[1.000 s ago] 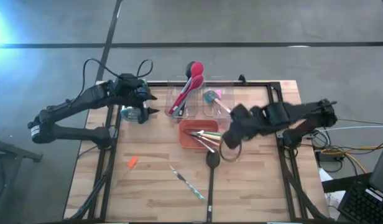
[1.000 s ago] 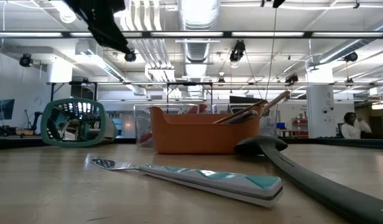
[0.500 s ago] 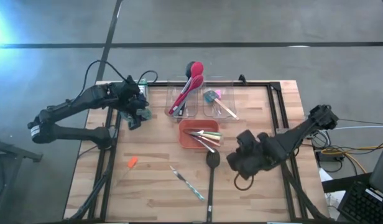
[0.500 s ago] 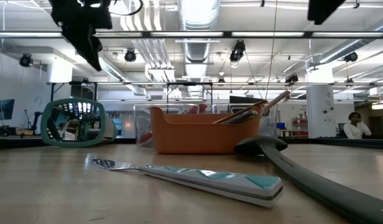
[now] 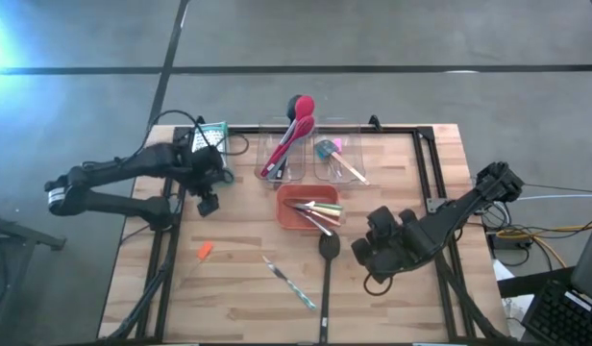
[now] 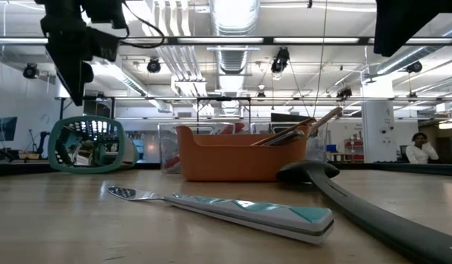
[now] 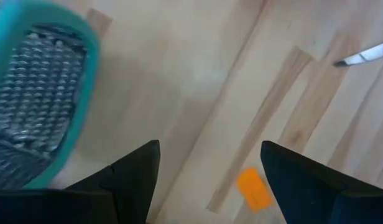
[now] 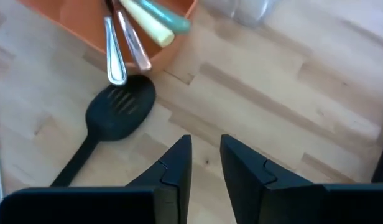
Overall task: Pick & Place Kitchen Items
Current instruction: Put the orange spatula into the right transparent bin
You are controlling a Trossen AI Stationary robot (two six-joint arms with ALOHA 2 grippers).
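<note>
1. Wooden desk [image 5: 229,279] under both arms, with a dark frame along its edges.
2. Left claw [image 5: 208,203] up in the air near the desk's far left corner, fingers [image 7: 132,171] spread wide and holding nothing — bare wood and a small orange piece [image 7: 253,188] showing between them in its wrist view.
3. Right claw [image 5: 365,252] high over the desk right of centre, just right of the black spoon's head, fingers [image 8: 176,168] drawn in to a narrow gap, nothing held.
4. Black slotted spoon [image 5: 327,279] flat on the desk near centre, head toward the orange tray, handle running to the near edge.
5. Orange tray [image 5: 288,213] at the middle of the desk, with green-yellow-handled tools [image 5: 317,213] and their metal ends sticking out over its right rim.
6. Clear tubs behind the tray — the left one [image 5: 273,159] with red and black spoons [image 5: 288,135] leaning out the far side, the right one [image 5: 327,165] with small blue and pink pieces [image 5: 330,149].
7. Box grater [image 7: 39,99] with teal trim at the far left corner, just beside the left claw.
8. Teal-patterned knife [image 5: 291,281] flat on the desk left of the spoon handle.
9. Orange piece [image 5: 205,251] alone on the left half, well apart from the rest.
</note>
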